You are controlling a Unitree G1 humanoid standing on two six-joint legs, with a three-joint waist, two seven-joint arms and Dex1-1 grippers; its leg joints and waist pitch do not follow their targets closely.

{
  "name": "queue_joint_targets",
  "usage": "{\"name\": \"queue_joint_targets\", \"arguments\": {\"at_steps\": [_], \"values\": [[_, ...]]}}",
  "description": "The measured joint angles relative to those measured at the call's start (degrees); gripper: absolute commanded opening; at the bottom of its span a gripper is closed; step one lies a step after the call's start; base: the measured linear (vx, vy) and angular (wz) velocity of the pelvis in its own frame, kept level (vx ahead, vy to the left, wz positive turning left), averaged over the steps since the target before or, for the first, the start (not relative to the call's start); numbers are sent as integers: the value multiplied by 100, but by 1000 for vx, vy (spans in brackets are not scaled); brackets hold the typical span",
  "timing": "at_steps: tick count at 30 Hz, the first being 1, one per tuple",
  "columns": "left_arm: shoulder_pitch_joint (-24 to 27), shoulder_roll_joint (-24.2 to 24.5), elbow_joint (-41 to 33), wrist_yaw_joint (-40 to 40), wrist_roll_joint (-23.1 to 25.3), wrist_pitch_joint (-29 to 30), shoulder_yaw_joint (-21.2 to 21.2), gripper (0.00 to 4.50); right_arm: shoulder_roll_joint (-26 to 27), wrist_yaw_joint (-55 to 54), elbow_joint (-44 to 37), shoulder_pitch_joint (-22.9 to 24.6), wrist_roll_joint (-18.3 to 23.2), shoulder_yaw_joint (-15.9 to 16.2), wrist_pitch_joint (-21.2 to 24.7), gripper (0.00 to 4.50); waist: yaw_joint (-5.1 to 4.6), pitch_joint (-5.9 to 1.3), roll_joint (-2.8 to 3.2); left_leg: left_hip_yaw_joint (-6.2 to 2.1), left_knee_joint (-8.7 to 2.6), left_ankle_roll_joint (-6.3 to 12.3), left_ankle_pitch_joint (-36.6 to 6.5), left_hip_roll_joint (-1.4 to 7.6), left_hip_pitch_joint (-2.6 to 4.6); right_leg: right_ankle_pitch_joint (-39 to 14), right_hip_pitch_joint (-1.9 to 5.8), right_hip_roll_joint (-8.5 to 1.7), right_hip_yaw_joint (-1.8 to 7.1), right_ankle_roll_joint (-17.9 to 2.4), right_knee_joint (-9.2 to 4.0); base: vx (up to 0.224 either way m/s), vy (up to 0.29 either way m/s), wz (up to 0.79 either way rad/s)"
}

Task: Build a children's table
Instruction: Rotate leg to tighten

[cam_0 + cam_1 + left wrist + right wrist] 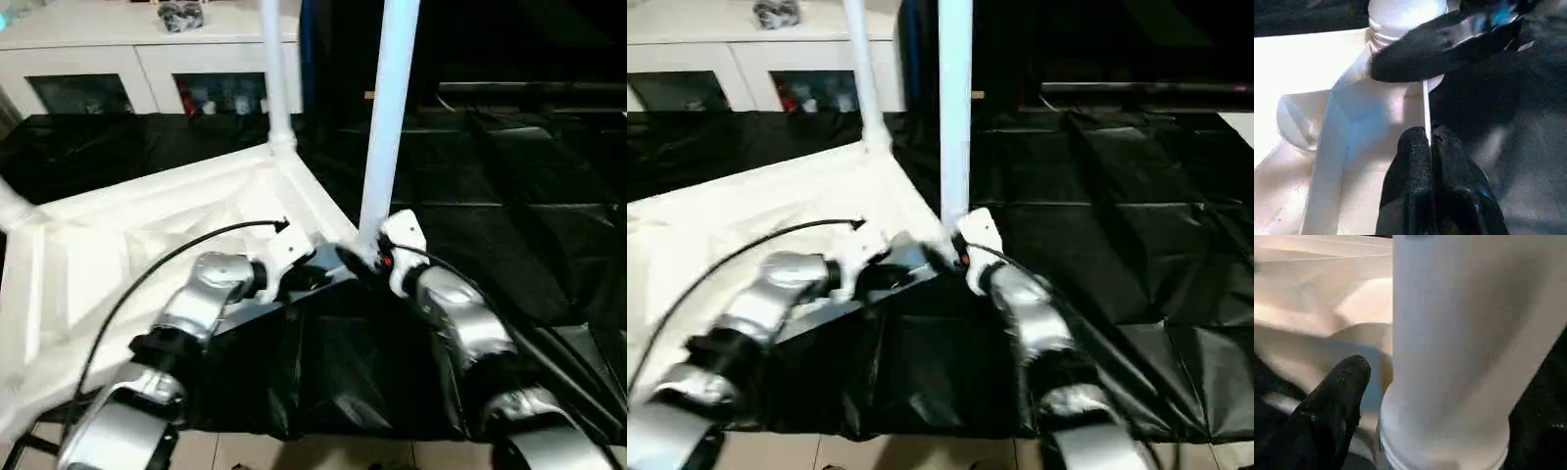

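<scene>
The white table top [147, 245] lay upside down on the black sheet [529, 225] that covered the floor, with its ribbed side up. It filled the left part of the scene, and one corner pointed toward the middle. The left gripper [1431, 147] had its two black fingers pressed together on the thin raised edge of the top, just beside that near corner. A far leg [277, 78] stood upright in the back corner socket. A near leg [389, 127] stood upright at the near corner, right at the edge of the top. The right gripper [364, 262] was at the bottom of this near leg, with one black finger [1337, 401] on one side of it. The gripper was partly open and did not squeeze the leg. To the right of the leg, the black sheet was wide and bare, with lots of room to move. At the back left stood a white cabinet [137, 69] with glass doors.
</scene>
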Motion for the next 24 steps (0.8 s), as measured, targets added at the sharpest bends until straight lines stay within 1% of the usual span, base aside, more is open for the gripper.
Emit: {"name": "queue_joint_targets", "arguments": {"at_steps": [3, 4, 8, 9, 10, 13, 14, 16, 18, 20, 24], "values": [[23, 158, 0, -357, -41, -94, -10, 0, -253, 701, -340, 232, 193, 95, 67, 389, 69, 1, -1, 1, 6, 0, 0, 0, 0, 1, 1, 0, 3, -1, 2, 0, 0, 0], [37, 221, 0, -567, -83, -134, -30, 0, -447, 1098, -565, 353, 277, 168, 145, 389, 97, 2, -3, 1, 8, 0, 0, -1, 1, 1, 4, 0, 4, -1, 2, 0, 0, 0], [77, 378, -8, -1072, -165, -246, -80, 0, -850, 1934, -987, 569, 420, 324, 294, 389, 155, 2, -3, 3, 9, 0, 0, 0, 0, 1, 6, -2, 7, -1, 4, 0, 0, 0], [78, 415, -8, -1166, -199, -257, -109, 0, -939, 2099, -1057, 586, 437, 371, 328, 364, 163, 2, -4, 3, 9, 0, 0, 0, 0, 2, 6, -2, 7, -1, 4, 0, 0, 0], [79, 444, -8, -1264, -213, -277, -129, 0, -1028, 2255, -1156, 606, 440, 412, 390, 356, 174, 2, -4, 3, 9, 0, 0, -1, 0, 2, 6, -2, 7, -1, 4, 0, 0, 0], [82, 481, -8, -1434, -242, -309, -172, 0, -1141, 2461, -1275, 662, 445, 417, 453, 351, 217, 2, -4, 3, 9, 0, 0, 0, 1, 1, 6, -2, 6, -1, 5, 0, 0, 0], [93, 487, -12, -1485, -263, -308, -174, 0, -1173, 2537, -1334, 691, 445, 424, 480, 325, 234, 2, -4, 3, 9, 0, 0, 0, 1, 1, 6, -2, 6, -1, 5, 0, 0, 0], [103, 503, -30, -1555, -268, -307, -178, 0, -1185, 2582, -1373, 700, 446, 425, 520, 316, 245, 2, -4, 3, 9, 0, 0, 0, 1, 1, 6, -2, 7, -1, 6, 0, 0, 0], [111, 513, -44, -1591, -270, -307, -179, 0, -1192, 2612, -1387, 700, 447, 426, 548, 312, 249, 1, -4, 3, 10, 0, 0, 0, 1, 1, 6, -2, 7, -1, 5, 0, 0, 0], [116, 529, -58, -1631, -271, -307, -181, 0, -1195, 2625, -1443, 715, 448, 434, 599, 282, 248, 2, -6, 3, 9, 0, 0, 0, 1, 1, 6, -2, 7, -1, 5, 0, 0, 0], [133, 550, -70, -1668, -290, -328, -183, 0, -1213, 2639, -1559, 745, 444, 464, 698, 275, 248, 2, -8, 3, 9, 0, 0, 0, 0, 0, 6, -2, 6, 1, 5, 0, 0, 0]]}}
